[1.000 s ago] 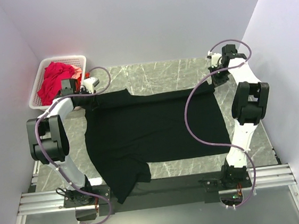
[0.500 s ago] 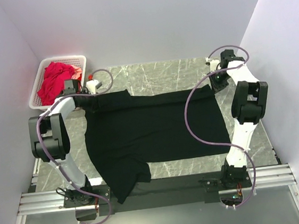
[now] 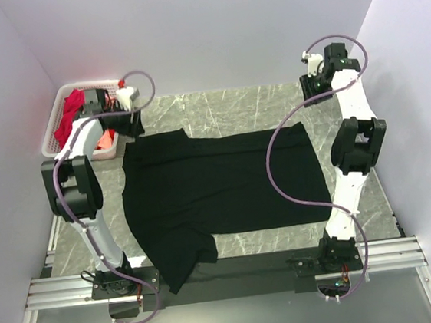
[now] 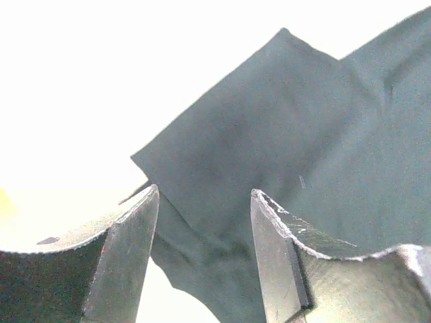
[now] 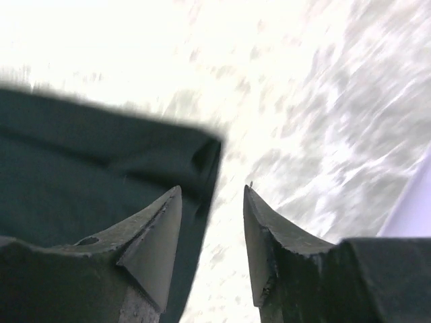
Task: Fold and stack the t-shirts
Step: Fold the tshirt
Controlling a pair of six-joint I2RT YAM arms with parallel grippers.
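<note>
Black t-shirt [image 3: 225,183] lies spread; left tool [image 4: 203,192], beside basket [image 3: 53,117], and right tool [image 5: 212,189] gape empty over its corners.

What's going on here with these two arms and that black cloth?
Two robot arms are working on folding t-shirts. A large black t-shirt lies spread out on the marbled table. The left gripper and the right gripper hang open, one over each far corner of the shirt, holding nothing. Red t-shirts sit bunched in the white basket at the far left.
</note>
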